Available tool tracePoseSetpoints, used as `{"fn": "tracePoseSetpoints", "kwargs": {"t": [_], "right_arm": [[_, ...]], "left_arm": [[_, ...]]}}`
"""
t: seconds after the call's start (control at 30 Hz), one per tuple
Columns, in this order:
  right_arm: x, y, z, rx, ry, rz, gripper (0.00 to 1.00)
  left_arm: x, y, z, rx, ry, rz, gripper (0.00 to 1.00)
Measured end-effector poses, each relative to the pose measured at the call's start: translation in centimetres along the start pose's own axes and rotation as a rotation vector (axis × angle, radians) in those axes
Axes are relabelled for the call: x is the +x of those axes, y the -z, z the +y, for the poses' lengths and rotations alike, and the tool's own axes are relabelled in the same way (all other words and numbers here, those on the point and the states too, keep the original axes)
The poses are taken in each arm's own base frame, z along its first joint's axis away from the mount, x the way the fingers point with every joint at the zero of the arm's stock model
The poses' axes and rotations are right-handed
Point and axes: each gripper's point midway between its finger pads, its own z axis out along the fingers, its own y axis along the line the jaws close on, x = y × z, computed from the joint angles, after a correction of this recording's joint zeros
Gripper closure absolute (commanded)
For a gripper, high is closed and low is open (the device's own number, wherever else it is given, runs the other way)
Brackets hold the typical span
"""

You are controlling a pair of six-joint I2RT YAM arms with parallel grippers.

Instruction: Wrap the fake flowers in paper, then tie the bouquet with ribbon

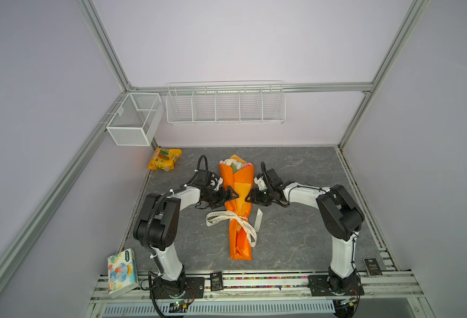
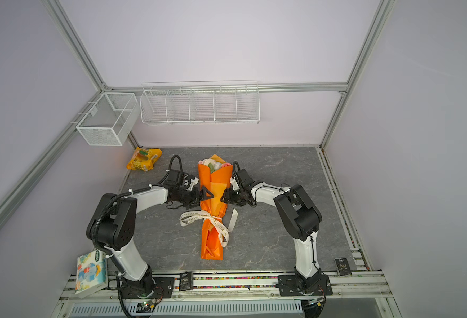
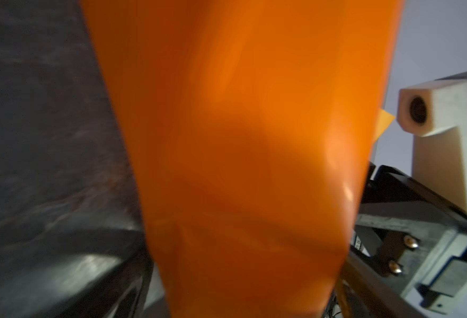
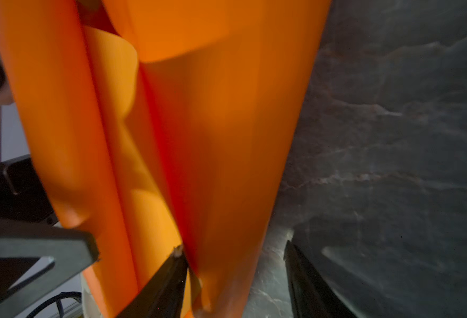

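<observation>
The bouquet of fake flowers (image 1: 237,179) (image 2: 215,180) is laid flat near the middle of the table (image 1: 295,234). A cream printed ribbon (image 1: 226,219) is wound round its narrow part, with a loop on the left and loose tails on the right and toward the near edge.

Just beyond the ribbon, the orange wrap is flanked by both grippers. The left gripper (image 1: 231,195) is seen at the wrap's left flank with its fingers (image 3: 89,275) spread wide, and the wrap fills the gap between them. No clamping can be made out. The right gripper (image 1: 250,197) is set at the right flank. Its fingers (image 4: 163,286) are apart around a fold of the wrap, and bare table shows between paper and the other finger.

Trouble is most likely from the thin paper. If the jaws are closed hard, the wrap may be creased or torn. If the bouquet is dragged by paper alone, the stems may slip inside it. The knot may also be loosened if a loose tail is snagged by a finger.

The long axis runs from the near edge to the far edge. The flower heads (image 1: 236,164) are pointed at the far edge and the closed foot at the near edge. A yellow snack packet (image 1: 164,159) lies well apart, by the far left corner.
</observation>
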Motion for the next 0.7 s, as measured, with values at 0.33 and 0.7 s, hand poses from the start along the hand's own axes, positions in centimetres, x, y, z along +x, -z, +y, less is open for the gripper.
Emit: {"fn": "tracePoseSetpoints", "kwargs": {"t": [0.33,0.7], "right_arm": [[-2.8,1.6,-3.6,0.023,-0.072,-0.057,0.45],[-7.3,17.0,-3.1,0.364,0.162,-0.445,0.28]], "left_arm": [[-1.7,-4.4,-4.2,0.117,-0.042,0.02,0.0],[-4.1,3.8,-6.6,-0.067,-0.198,-0.225,0.01]]}}
